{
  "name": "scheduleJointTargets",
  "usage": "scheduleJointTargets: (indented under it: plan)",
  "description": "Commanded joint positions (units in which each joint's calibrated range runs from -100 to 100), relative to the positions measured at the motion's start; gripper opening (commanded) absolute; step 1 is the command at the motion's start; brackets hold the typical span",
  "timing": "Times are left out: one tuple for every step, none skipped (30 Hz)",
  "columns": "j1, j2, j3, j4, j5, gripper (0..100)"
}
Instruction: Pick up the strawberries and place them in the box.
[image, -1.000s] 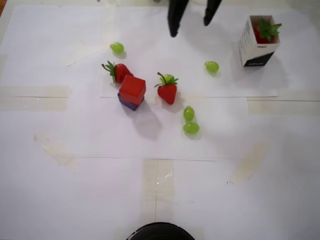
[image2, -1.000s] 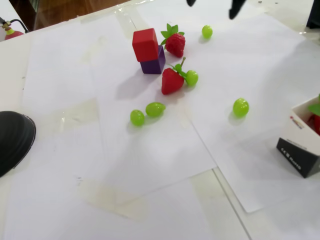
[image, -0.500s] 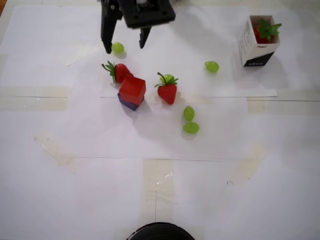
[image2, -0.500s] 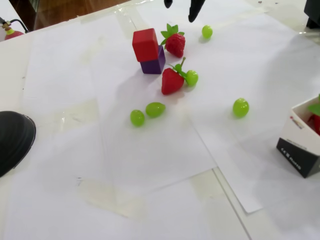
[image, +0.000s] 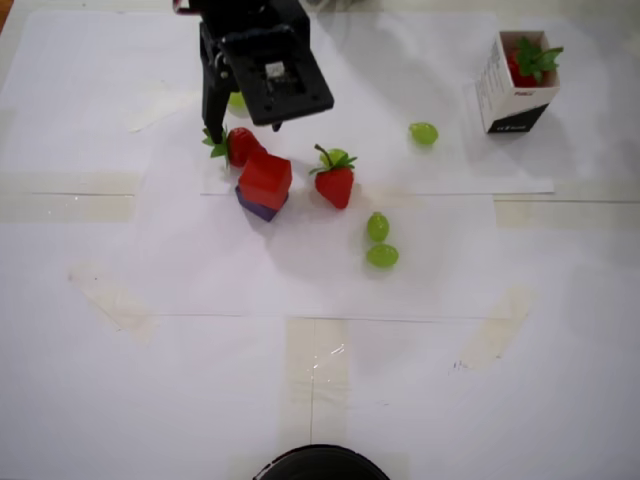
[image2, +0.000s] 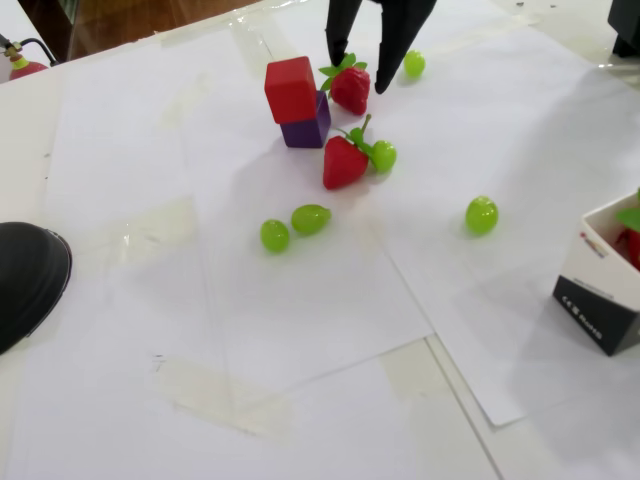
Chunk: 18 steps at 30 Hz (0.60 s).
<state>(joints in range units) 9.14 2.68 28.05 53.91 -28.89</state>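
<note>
the black gripper (image2: 359, 72) stands at the far side of the white paper-covered table (image2: 300, 340), its two dark fingers spread apart and pointing down on either side of a strawberry (image2: 350, 88), one finger at the leafy end and the other at the red side, without visibly pinching it. in the overhead view the arm's body hides much of this, and only the berry's red flank and green leaves (image: 238, 146) show beside one finger. this strawberry lies just beside a red cube (image: 265, 179), which sits on top of a purple block (image: 258, 207). a second strawberry (image: 335, 180) lies a little to the right of the stacked blocks in the overhead view, its stem pointing up the picture, and in the fixed view a green grape (image2: 383, 156) sits touching or just beside its leaves. the third strawberry (image: 527, 62) is already inside the box (image: 510, 98), which stands at the upper right of the overhead view, well apart from the gripper; its green top shows in the square mouth. two more grapes (image: 380, 242) lie close together near the middle of the table, another grape (image: 423, 133) rests between the loose berries and the box, and one more (image2: 413, 64) lies just beyond the gripper in the fixed view.
</note>
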Motion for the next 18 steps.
scheduleJointTargets:
  plan:
    - [0.1,0.6,0.2,-2.8,-0.6,25]
    - [0.1,0.8,0.6,-3.7,-0.7,25]
    - [0.2,1.2,0.9,-4.3,-0.8,25]
    - [0.3,1.4,1.0,-4.7,-0.9,26]
    - [0.4,1.9,1.0,-4.9,-1.1,26]
    - [0.6,2.2,1.0,-5.2,-1.1,26]
    - [0.7,2.6,1.0,-5.5,-1.1,26]
    - [0.9,2.9,1.0,-5.9,-1.1,26]
    - [0.9,3.1,1.0,-6.0,-1.1,26]
    - [1.1,3.3,1.0,-6.0,-1.1,26]
    - [1.1,3.5,1.0,-6.0,-1.1,26]
    - [1.2,3.7,1.0,-6.0,-1.2,26]
    - [1.2,3.7,1.0,-6.0,-1.2,26]
    - [1.2,3.8,1.0,-6.0,-1.2,26]
    - [1.2,3.9,1.0,-6.0,-1.2,26]
    - [1.2,3.9,1.0,-5.9,-1.2,26]
    - [1.2,3.9,1.0,-5.5,-1.5,23]
    - [1.0,4.0,1.0,-5.3,-1.5,23]
